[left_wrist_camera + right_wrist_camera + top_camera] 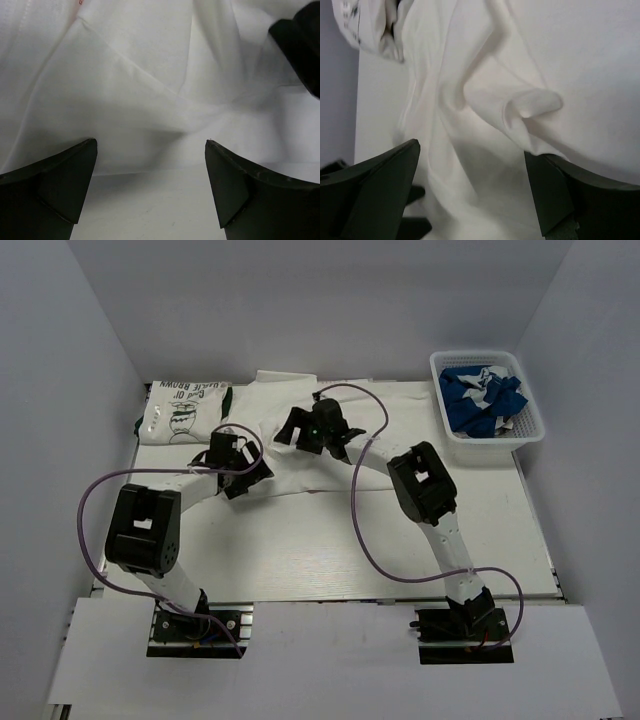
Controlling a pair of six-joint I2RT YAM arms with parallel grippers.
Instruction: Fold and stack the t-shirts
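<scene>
Find the white shirt spread and rumpled in the upper middle of the top view, under both wrists. Green-print shirt already folded at upper left, just beside it. Blue shirt bunched in the basket at upper right, well apart.

Left jaws gaping wide, gripping nothing, low over the near hem at the meeting of cloth and bare bench. Right jaws equally wide, also empty, above a raised fold in the creased cloth.

Probably light, thin and limp: no stiffness to push against, likely to sag, drag and crease if lifted from one point. Not fragile. Best taken at hem or corners, two holds well apart along one side, to keep the panel taut through the fold. Tempting to pinch the raised fold, but likely to gather several layers that way.

Bench smooth and white; probably little friction, so expect sliding under any drag. Hard to tell hems, white on white. Pale walls close on left, back and right; bare bench lower in the frame, towards the arm bases, for folding. Purple cables looped beside each arm: a possible snag.
</scene>
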